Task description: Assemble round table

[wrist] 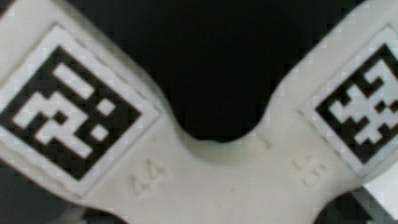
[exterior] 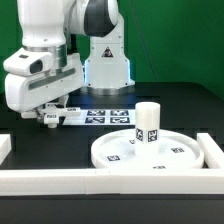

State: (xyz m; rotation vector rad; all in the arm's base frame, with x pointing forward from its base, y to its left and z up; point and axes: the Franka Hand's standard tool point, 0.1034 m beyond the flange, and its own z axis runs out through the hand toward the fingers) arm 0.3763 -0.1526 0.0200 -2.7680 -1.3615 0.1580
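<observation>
Rail [exterior: 60, 182] nearest, long and white. Behind it, rimmed disc [exterior: 105, 149] with post [exterior: 148, 125] upright on it. Farther, at the exterior view's left, gripper [exterior: 48, 116] down over cross-shaped piece [wrist: 214, 175]; jaws about half open, probably holding it. Best to hold squarely across the centre, lift only once firm. Marker board [exterior: 100, 117] beyond.

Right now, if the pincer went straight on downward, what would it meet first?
Probably the cross-shaped piece, filling the wrist view just beneath the pincer; they probably already touch.
</observation>
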